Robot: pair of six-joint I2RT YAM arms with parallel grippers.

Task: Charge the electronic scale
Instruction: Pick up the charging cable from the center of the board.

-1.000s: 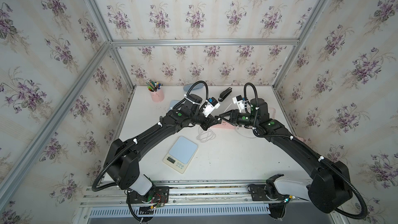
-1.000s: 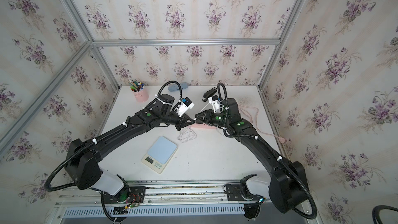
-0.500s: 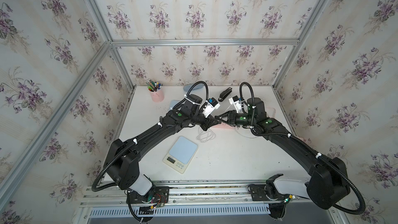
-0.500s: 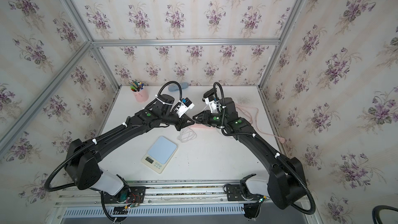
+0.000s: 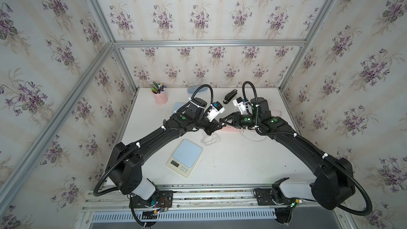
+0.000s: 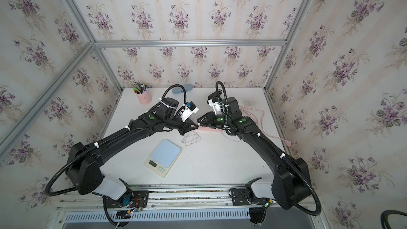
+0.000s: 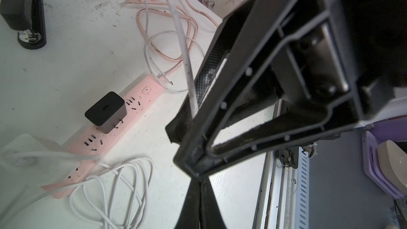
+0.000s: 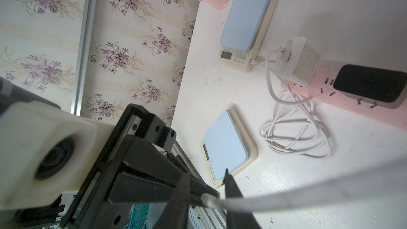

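Two hands meet: left hand (image 5: 217, 126) clamps white cable (image 7: 180, 31); right hand (image 5: 223, 122) (grip unclear); no legible writing.

Bright, even light; soft shadows; wrist views blur nearby parts.

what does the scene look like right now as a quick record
left gripper: shut on white cable, near its end
right gripper: fingers either side of that cable, grip unclear
front scale: no cable seen attached
rear scale: cabled to white charger
power strip: holds white charger and black charger
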